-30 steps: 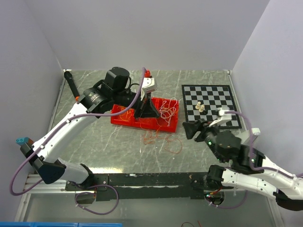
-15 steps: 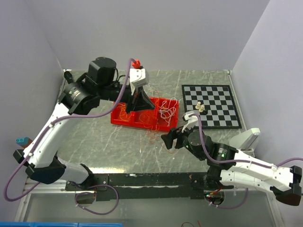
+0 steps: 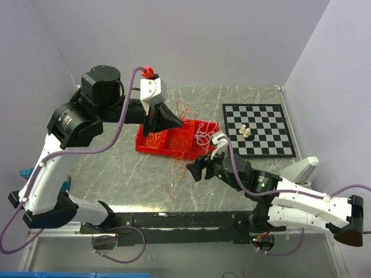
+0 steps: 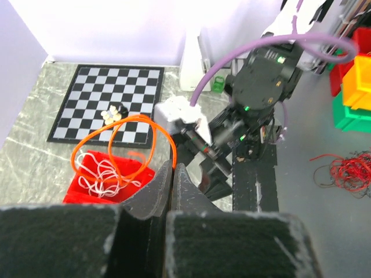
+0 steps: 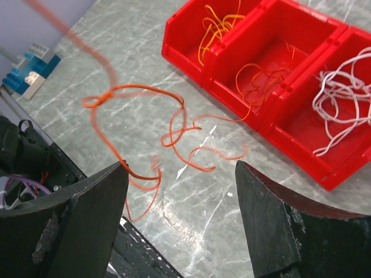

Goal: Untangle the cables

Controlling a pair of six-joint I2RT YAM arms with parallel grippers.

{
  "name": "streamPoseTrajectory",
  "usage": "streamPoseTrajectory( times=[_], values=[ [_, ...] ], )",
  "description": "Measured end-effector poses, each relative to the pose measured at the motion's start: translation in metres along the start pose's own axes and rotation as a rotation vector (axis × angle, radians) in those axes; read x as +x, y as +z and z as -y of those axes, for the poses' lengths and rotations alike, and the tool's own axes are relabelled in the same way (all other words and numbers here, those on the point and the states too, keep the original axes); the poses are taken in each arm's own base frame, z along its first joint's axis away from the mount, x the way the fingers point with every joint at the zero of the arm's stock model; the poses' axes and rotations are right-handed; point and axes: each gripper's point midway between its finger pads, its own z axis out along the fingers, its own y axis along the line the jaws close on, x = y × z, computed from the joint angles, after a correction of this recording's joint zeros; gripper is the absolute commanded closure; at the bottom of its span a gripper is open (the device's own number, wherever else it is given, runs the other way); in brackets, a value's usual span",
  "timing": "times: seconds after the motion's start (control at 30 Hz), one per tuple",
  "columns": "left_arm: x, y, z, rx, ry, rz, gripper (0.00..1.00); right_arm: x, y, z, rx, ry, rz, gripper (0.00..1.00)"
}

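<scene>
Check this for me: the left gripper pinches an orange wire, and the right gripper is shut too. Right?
Not quite. The left gripper does pinch the orange wire, but the right gripper is open, with its fingers wide apart. The right wrist view shows it.

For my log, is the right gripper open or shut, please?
Open: the right gripper has its fingers wide apart, orange cables showing between them.

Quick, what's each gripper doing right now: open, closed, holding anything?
Left gripper: closed, pinching an orange cable.
Right gripper: open, holding nothing, above loose orange cables on the table.
</scene>
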Motion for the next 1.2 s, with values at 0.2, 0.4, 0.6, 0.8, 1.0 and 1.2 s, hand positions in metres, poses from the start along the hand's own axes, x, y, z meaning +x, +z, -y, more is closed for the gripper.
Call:
streamPoseTrajectory(
  times=[0.2,0.4,0.6,0.8,1.0,1.2],
  values=[
    [0.004,-0.003,-0.002,-0.021,0.009,-0.021,0.99,-0.028,-0.021,-0.001,-0.038,-0.005,0.095,0.22],
    [-0.001,-0.007,0.003,-0.019,0.031,-0.017,0.99,-0.047,-0.030,-0.001,-0.059,0.003,0.143,0.25],
    [-0.004,-0.012,0.007,-0.019,0.038,-0.010,0.99,-0.030,-0.015,-0.012,-0.104,-0.039,0.060,0.28],
    [-0.014,-0.018,-0.001,-0.086,0.060,0.005,0.99,-0.016,-0.006,-0.018,-0.124,-0.056,-0.003,0.25],
    [-0.051,-0.040,-0.029,-0.301,0.120,0.099,0.99,-0.004,-0.011,-0.013,-0.129,-0.026,-0.009,0.22],
    [-0.096,-0.072,-0.041,-0.472,0.205,0.260,0.99,0.004,-0.009,-0.006,-0.096,-0.010,-0.019,0.22]
  ],
)
